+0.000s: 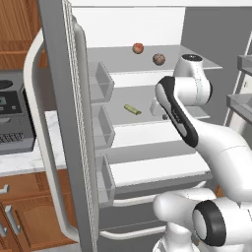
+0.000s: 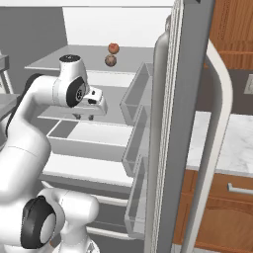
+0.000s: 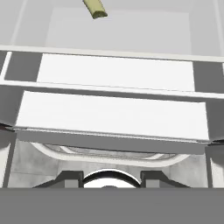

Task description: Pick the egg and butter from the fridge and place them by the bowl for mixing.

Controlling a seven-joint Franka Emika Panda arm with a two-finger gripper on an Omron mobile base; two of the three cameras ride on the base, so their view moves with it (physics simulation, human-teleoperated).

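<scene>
Your fridge (image 1: 147, 162) stands open in front of the base, its white inside and grey shelves facing you. On the top shelf (image 1: 197, 61) sits the egg (image 1: 158, 59), a dull brown ball, with a red-orange fruit (image 1: 138, 47) a little behind it and to its left in the left base view — the two are near each other but not touching. From the right base view the egg (image 2: 110, 60) sits just below the fruit (image 2: 113, 47).

One shelf down lies the butter (image 1: 132, 109), a thin yellow-olive stick resting flat at a slant on the grey shelf, well apart from the egg. In the hand view you catch the end of the butter (image 3: 95, 7) at the top edge, beyond the white fronts of the drawers.

Your arm is held in front of the fridge at the height of that middle shelf. The gripper (image 2: 84, 117) hangs at the end of the white hand, pointing down over the floor in front of the shelves, and in the left base view the hand sits to the right of the butter, apart from it. The fingertips (image 3: 68, 178) show low in the hand view with nothing between them, so the gripper holds nothing — how wide the jaws stand you cannot tell from these views.

The left door (image 1: 64, 123) swings out with clear bins (image 1: 101, 81) stacked on its inner face and a long curved white handle (image 1: 37, 113) on its outer side. Beyond it stand a pale counter (image 1: 24, 160) and wooden cabinets (image 1: 29, 216).
</scene>
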